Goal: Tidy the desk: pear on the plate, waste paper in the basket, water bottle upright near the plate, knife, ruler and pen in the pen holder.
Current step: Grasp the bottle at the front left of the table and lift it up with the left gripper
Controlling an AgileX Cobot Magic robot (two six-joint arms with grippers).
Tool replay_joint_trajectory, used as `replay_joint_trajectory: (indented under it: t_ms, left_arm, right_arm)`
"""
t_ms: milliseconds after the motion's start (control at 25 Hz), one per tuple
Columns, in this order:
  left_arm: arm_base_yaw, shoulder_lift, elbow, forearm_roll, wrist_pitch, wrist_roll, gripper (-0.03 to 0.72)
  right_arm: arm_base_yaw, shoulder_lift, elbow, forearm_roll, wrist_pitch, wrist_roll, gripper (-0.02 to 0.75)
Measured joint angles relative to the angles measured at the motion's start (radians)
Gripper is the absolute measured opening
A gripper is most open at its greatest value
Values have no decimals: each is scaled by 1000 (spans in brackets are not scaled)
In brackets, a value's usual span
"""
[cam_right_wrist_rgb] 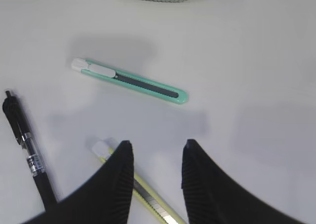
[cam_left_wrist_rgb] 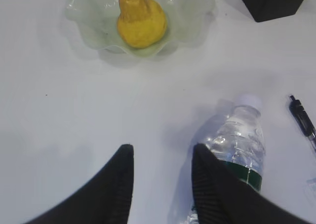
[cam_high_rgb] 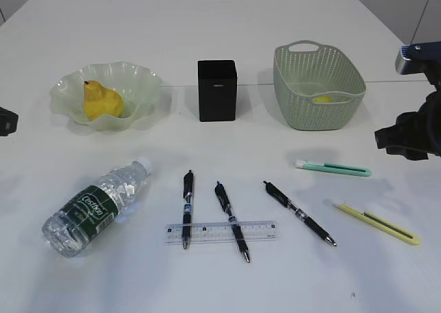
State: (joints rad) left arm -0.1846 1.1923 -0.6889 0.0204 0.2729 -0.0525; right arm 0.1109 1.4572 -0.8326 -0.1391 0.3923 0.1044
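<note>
The ruler lies nearest the exterior camera, flat on the desk with its long axis running left to right, crossing two of the three black pens that lie beside it. Left of these the water bottle is on its side — cap pointing up toward the plate, base toward the near edge, its axis slanted.

In the left wrist view the bottle sits just right of the left gripper, whose dark fingers stand parted with nothing between them; the right-hand finger overlaps the bottle in the view, though it is well above it and does not touch. By my reading this arm is the nearer one for standing the bottle up, and it would need to shift toward the bottle and turn across its slanted axis.

The pear already rests in the plate, and something yellow lies in the basket.

On the other side, the right gripper hangs open and empty above the yellow knife, whose body runs diagonally under the gap between the fingers. The green knife lies a little farther out, toward the basket, also slanted. The pen holder stands upright between plate and basket — well apart from both knives.
</note>
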Motion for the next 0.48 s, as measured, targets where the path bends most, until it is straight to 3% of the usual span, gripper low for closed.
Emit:
replay_joint_trajectory:
  t_ms: [280,480]
  left_arm:
    - [-26,25,0,-29,0,0,276]
    - [-119,80,0,-42,-28,0,276]
  right_arm:
    - [0,0,0,0,0,2,249]
    - [0,0,0,0,2,2,249]
